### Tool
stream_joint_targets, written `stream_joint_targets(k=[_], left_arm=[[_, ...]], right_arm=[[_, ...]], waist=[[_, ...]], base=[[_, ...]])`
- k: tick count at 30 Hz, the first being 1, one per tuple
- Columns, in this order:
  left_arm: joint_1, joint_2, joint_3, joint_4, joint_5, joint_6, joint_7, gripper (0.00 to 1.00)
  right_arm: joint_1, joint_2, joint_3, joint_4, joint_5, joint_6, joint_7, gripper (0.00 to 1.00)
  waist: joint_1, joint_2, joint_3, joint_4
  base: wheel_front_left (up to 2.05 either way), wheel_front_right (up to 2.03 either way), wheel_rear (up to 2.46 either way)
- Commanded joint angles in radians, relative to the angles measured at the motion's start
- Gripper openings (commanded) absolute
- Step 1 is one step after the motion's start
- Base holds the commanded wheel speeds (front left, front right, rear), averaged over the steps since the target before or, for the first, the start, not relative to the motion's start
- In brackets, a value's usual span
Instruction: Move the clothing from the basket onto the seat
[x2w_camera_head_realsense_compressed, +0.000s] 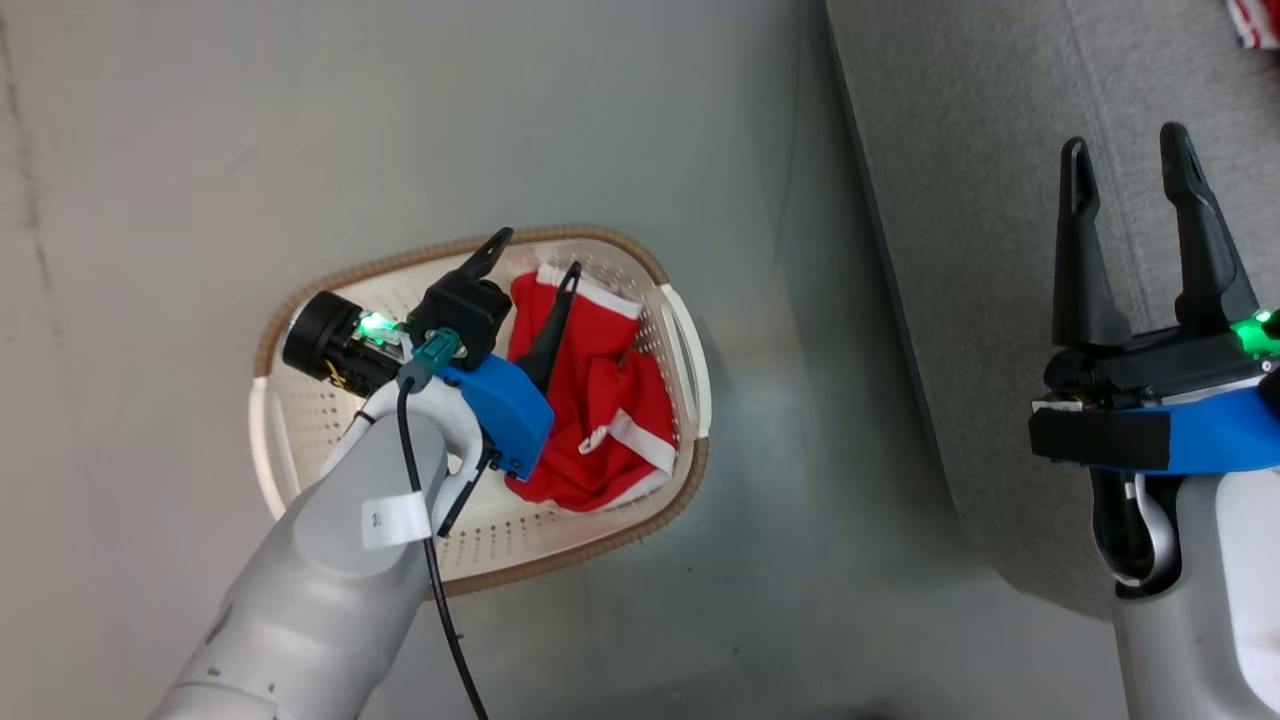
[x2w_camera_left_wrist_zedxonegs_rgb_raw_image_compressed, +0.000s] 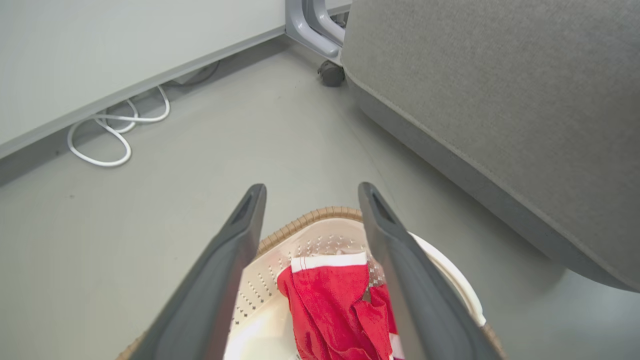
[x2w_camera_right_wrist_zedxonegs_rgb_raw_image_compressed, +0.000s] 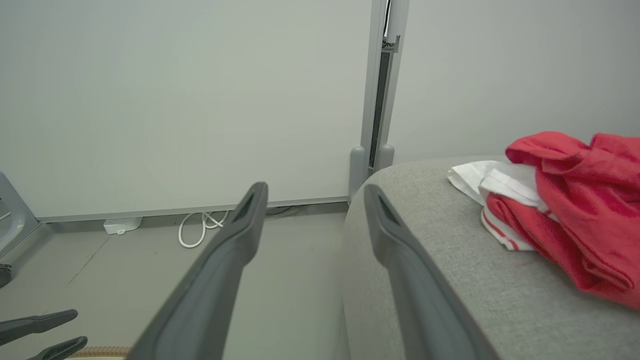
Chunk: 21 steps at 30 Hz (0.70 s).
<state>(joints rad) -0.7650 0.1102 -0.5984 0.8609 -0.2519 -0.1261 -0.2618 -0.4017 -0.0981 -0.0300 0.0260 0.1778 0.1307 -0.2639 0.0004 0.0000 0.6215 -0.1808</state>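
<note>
The basket (x2w_camera_head_realsense_compressed: 300, 420) stands on the pale grey floor (x2w_camera_head_realsense_compressed: 300, 120), near the seat (x2w_camera_head_realsense_compressed: 960, 200) but with a strip of floor between them. One red garment (x2w_camera_head_realsense_compressed: 610, 400) lies crumpled inside it, bunched toward the side nearest the seat. Its white stripe trim shows along the top edge and again lower down. The perforated cream bottom on the other side of the basket is bare.

The left pincer (x2w_camera_head_realsense_compressed: 535, 255) hangs over the basket with its two dark fingers spread apart and nothing between them. In the head view one fingertip sits over the brown woven-look rim at the far side and the other over the red fabric. Whether that finger touches the cloth cannot be told. In the left wrist view the garment shows between the fingers, below their tips.

The right pincer (x2w_camera_head_realsense_compressed: 1125, 145) is over the seat near its rounded edge, fingers likewise apart and empty. In the right wrist view one finger lies across the floor and the other across the grey upholstery.

The second red garment (x2w_camera_right_wrist_zedxonegs_rgb_raw_image_compressed: 575, 200) rests on top of the seat in a loose heap, with white fabric folded at the side facing the pincer. It is well apart from the right pincer's fingers. In the head view only a corner of it shows at the upper right.

A coiled white cable (x2w_camera_left_wrist_zedxonegs_rgb_raw_image_compressed: 115, 140) lies on the floor along the foot of the wall panel (x2w_camera_right_wrist_zedxonegs_rgb_raw_image_compressed: 175, 100). A dark caster (x2w_camera_left_wrist_zedxonegs_rgb_raw_image_compressed: 331, 74) stands just beyond the seat's far end.
</note>
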Motion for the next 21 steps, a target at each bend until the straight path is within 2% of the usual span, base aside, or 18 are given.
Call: stream_joint_targets(k=[1,10,21], left_arm=[[-0.035,0.005,-0.019,0.036,-0.008,-0.006,-0.005,1.0],[-0.179,-0.008,-0.129,0.253,-0.08,-0.003,0.007,1.0],[-0.305,-0.011,-0.2,0.375,-0.189,-0.003,0.117,1.0]], right_arm=[[-0.024,0.006,0.001,-0.009,0.005,0.0,-0.001,1.0],[-0.075,0.007,0.008,-0.044,0.007,0.0,-0.001,1.0],[-0.104,0.006,0.017,-0.101,0.004,0.0,-0.001,1.0]], waist=[[-0.0004,0.0,0.077,-0.03],[-0.0004,0.0,0.206,-0.041],[-0.0004,0.0,0.34,-0.049]], base=[[0.0,0.0,0.0],[0.0,0.0,0.0],[0.0,0.0,0.0]])
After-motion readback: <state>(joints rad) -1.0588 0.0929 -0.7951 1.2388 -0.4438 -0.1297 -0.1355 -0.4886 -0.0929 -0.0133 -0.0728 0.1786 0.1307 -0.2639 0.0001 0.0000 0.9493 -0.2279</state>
